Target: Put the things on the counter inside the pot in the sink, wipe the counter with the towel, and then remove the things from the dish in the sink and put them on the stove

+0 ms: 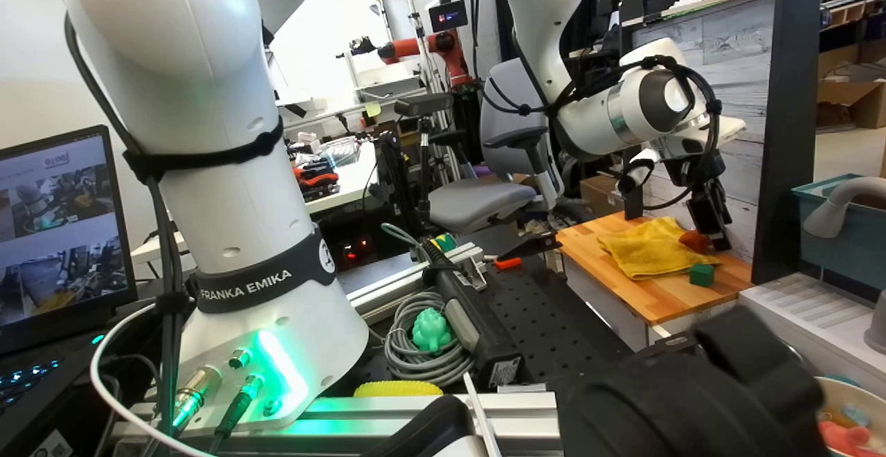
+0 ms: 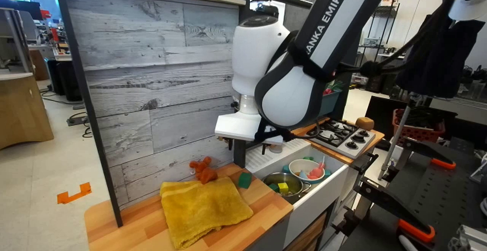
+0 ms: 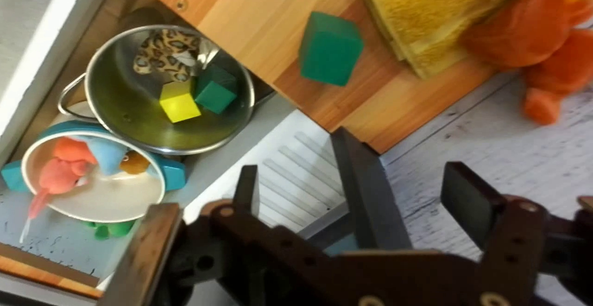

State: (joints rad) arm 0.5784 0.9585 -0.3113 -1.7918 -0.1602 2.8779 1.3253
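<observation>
In the wrist view my gripper (image 3: 354,183) is open, its fingers wide apart with nothing between them. It hangs above the sink end of the counter (image 3: 241,9), near the backboard. A green block (image 3: 330,51) lies bare on the wood. The yellow towel (image 3: 431,9) is spread beside it, with an orange-red toy (image 3: 523,32) at its edge by the backboard. Inside the metal pot (image 3: 116,88) in the sink (image 2: 327,194) are a leopard-print piece, a yellow block and a green block. The cream dish (image 3: 125,197) next to it holds pink, blue and brown toys. Beyond stands the stove (image 2: 359,144).
A dark upright post (image 3: 366,190) rises at the counter's corner, close to the gripper. The whitewashed backboard (image 2: 163,72) walls off the rear. A ribbed white ledge (image 3: 301,171) runs along the sink's back. Under the dish is a green toy (image 3: 109,228).
</observation>
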